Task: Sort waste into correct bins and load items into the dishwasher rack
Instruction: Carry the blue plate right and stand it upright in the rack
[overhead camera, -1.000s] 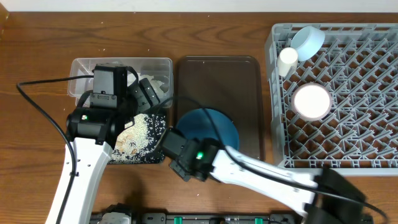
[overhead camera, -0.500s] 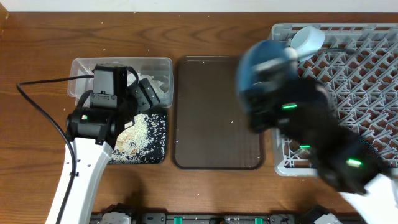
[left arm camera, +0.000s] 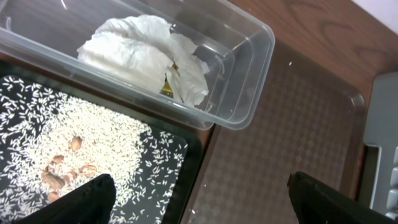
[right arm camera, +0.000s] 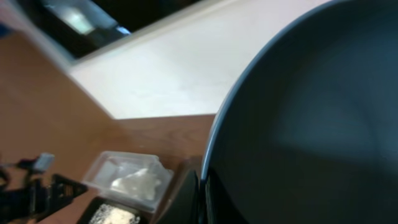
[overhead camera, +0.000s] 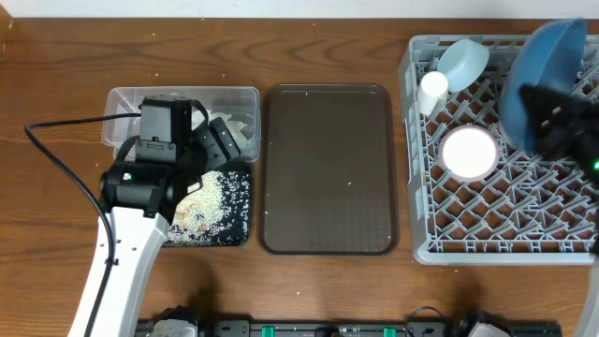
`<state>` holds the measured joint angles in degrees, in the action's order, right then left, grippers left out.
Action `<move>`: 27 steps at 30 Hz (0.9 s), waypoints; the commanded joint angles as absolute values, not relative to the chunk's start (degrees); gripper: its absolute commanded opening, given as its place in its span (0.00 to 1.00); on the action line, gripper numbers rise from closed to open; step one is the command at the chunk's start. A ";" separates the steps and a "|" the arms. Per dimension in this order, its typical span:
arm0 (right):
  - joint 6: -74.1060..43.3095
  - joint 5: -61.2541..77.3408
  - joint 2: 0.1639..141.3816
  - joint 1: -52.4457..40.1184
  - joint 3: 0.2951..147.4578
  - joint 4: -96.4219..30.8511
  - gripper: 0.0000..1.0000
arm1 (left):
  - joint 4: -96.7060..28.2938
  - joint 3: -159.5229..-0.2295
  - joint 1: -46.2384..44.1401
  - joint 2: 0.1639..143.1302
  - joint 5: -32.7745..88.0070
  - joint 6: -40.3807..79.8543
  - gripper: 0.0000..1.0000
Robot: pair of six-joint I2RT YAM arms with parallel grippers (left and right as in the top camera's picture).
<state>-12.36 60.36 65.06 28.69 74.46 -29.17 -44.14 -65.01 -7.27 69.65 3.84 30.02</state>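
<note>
Moved — blue bowl [overhead camera: 541,80] over rack [overhead camera: 487,223].

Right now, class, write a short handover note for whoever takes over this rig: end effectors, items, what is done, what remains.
Left end effector: open, empty, near the black tray.
Right end effector: shut on the deep-blue bowl, above the rack.
Done: tissue in the clear tub, rice on the black tray; light-blue bowl, white cup and pink-rimmed bowl racked.
Remaining: set the deep-blue bowl in the rack.
</note>
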 commanded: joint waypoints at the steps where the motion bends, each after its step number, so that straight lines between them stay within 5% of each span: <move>1: -13.17 84.40 71.33 32.97 75.24 -22.74 0.01 | -44.07 -66.24 -7.07 69.23 2.72 29.89 0.91; 6: -16.51 89.34 81.58 33.91 75.24 -13.98 0.01 | -44.07 -66.24 -7.07 69.23 2.72 29.89 0.91; 27: -11.94 89.38 105.41 37.91 75.20 -15.03 0.01 | -44.07 -66.24 -7.07 69.23 2.72 29.89 0.91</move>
<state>-13.41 88.77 103.46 37.30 74.61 -14.31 -44.05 -65.01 -7.27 69.65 3.84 30.02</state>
